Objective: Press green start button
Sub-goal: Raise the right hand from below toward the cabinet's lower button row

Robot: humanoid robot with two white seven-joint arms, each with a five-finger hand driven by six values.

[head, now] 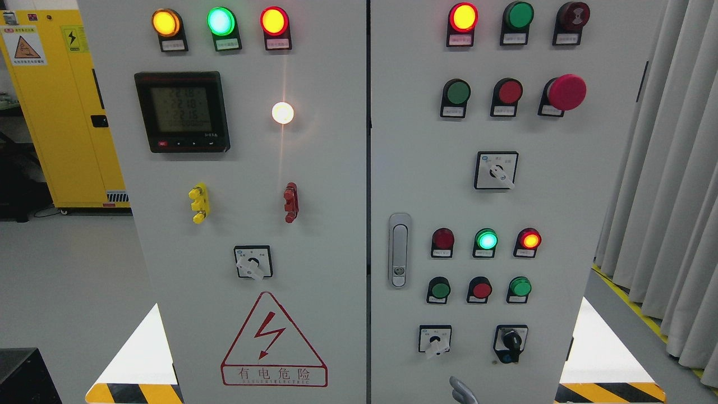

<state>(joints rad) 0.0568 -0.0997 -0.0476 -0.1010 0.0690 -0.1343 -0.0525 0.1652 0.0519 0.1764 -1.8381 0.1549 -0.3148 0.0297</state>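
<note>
A grey control cabinet fills the head view, and its right door (pixel 426 140) carries the push buttons. A dark green button (pixel 458 92) sits in the upper row, left of a red button (pixel 510 91) and a big red mushroom stop (pixel 566 92). Lower down, two more green buttons (pixel 440 290) (pixel 520 287) flank a red button (pixel 481 290). Only a grey tip of my right hand (pixel 463 390) shows at the bottom edge, below all the buttons and touching none. My left hand is out of view.
Lit lamps run along the top of both doors, and a lit green lamp (pixel 486 240) sits above the lower buttons. Rotary switches (pixel 496 170) (pixel 435 340), a key switch (pixel 510 342) and a door latch (pixel 399 250) share the right door. A yellow cabinet (pixel 61 112) stands left, curtains (pixel 673 168) right.
</note>
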